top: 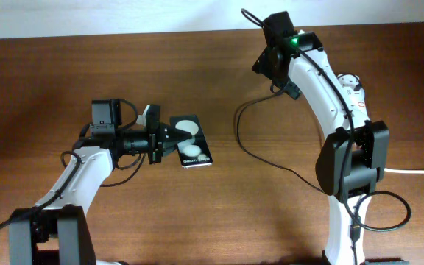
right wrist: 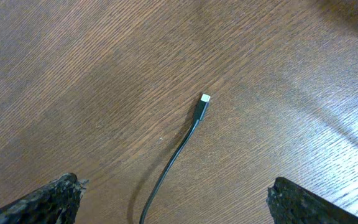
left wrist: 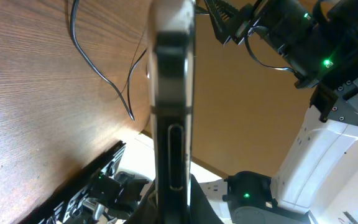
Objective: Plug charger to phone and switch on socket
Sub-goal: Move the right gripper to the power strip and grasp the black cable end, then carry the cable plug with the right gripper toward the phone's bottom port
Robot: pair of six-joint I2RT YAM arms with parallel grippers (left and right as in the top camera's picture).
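A: Wood-grain counter (top: 50, 73), brown, with a pale wall along its far edge. Where's the phone (top: 191, 141)?
B: Left of the counter's middle, its glossy face showing from above with two round white shapes on it. The left arm (top: 87, 165) reaches in from the near left corner, and the left jaws are pinching the phone by its left end.
A: Lifted, or lying on the wood?
B: Lifted. From the left wrist it shows edge-on, running straight out from the jaws.
A: And the charger (right wrist: 194, 124)?
B: Its cable lies loose on the counter, right of the middle. The connector tip rests on bare wood toward the far edge.
A: The right side?
B: The right arm (top: 322, 88) rises from the near edge and bends toward the far edge. The right jaws are spread wide with nothing in them, hovering over that tip.
A: Socket (top: 353, 82)?
B: Toward the right edge, mostly hidden behind the right arm, though red marks show. A thick white cord (top: 418, 171) runs off the right edge.
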